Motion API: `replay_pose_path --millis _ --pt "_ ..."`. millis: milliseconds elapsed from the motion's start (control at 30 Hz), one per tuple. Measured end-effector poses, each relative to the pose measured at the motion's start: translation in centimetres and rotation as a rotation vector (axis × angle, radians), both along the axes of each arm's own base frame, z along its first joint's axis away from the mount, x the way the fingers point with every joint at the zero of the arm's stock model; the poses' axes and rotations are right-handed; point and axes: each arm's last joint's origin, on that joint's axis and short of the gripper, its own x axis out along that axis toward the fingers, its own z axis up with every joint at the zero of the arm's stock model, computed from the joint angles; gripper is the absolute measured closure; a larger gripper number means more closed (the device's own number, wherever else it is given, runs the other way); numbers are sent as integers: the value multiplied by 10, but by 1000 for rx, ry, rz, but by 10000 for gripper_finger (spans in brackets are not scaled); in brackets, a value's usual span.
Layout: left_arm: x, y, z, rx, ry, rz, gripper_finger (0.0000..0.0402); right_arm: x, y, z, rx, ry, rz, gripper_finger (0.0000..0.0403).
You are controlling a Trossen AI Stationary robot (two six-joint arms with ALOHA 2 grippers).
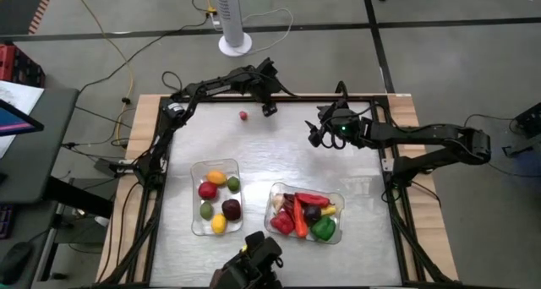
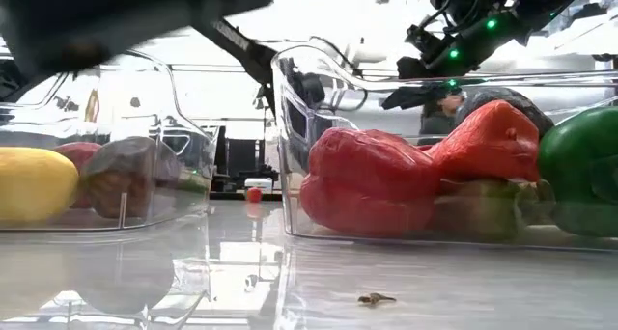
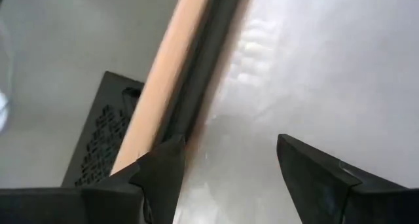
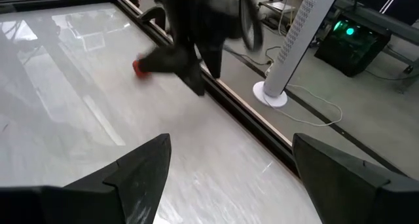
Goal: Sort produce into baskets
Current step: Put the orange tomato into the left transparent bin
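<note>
One small red produce piece lies loose near the table's far edge, well apart from two clear plastic baskets. Just beside it, the left gripper hangs spread and empty; it might nudge the piece away. The right gripper, probably spread too, waits nearby.

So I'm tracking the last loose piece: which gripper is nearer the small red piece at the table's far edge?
The left gripper, open, is just beside the small red piece. The right gripper, open, hangs farther off, across the table.
</note>
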Motion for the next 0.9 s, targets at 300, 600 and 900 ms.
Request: replay_pose_path --millis 300,600,900 --pt "-21 -19 35 -30 -38 -41 171 -1 1 -3 5 36 4 58" --pt "-68 -49 10 62 -74 62 171 0 1 1 5 -6 29 58" --pt "-84 -60 -18 64 -4 118 171 3 7 3 22 -36 65 58"
